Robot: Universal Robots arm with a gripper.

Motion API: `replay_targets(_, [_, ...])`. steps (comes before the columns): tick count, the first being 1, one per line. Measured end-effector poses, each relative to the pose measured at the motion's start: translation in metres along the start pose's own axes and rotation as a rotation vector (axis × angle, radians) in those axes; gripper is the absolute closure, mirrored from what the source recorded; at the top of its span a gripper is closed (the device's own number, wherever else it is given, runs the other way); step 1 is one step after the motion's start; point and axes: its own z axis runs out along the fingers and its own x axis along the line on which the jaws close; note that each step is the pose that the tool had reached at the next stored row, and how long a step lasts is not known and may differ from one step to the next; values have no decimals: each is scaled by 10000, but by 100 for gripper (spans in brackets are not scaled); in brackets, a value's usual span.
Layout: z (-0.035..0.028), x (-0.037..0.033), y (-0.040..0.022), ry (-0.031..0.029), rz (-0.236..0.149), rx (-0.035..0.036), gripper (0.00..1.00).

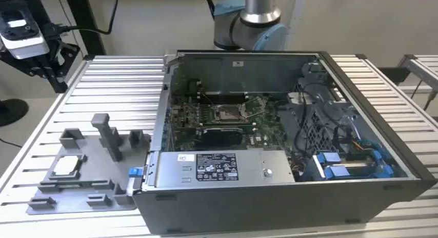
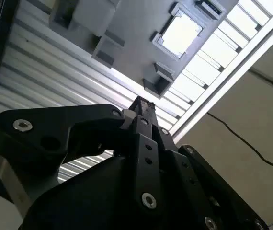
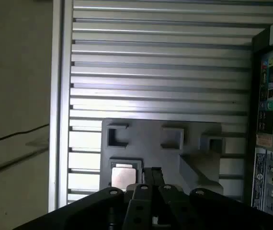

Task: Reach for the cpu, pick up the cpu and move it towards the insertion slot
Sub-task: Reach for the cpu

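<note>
Gripper (image 2: 141, 102) fingers pressed together, nothing held; looks closed, tip partly hidden. It hangs above and apart from the cpu (image 3: 123, 175), a thin pale glossy square seated in a recess of the matte grey fixture plate (image 3: 146, 139) on the ribbed aluminium table (image 3: 160, 62). The metal-framed insertion slot (image 1: 227, 113) is well apart.

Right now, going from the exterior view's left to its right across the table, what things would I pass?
The cpu → the grey fixture's tall post → the insertion slot → the blue plastic brackets.
</note>
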Motion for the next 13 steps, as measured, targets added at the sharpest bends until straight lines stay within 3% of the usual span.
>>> replay_targets(13, [0, 0, 0, 0, 0, 0, 100])
